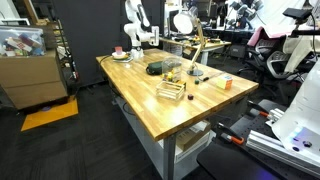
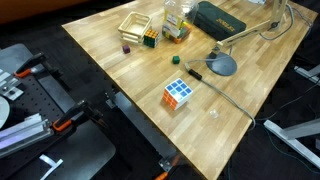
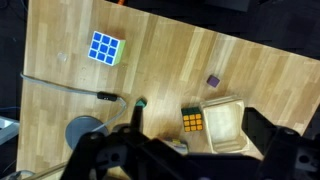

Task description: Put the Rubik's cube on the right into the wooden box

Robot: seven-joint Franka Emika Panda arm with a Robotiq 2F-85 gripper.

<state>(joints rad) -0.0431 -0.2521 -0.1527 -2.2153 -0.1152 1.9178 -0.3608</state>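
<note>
Wrist view shows the gripper (image 3: 197, 150) spread wide and empty at the bottom edge, while the Rubik's cube (image 3: 107, 47) lies on the table (image 3: 250, 60) toward the picture's upper left, well apart from the wooden box (image 3: 228, 125).

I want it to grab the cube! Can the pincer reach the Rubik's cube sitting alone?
Probably yes. The Rubik's cube sits alone on bare wood, nothing over it, and the open pincer hangs above the table. Only a thin cable lies nearby.
</note>
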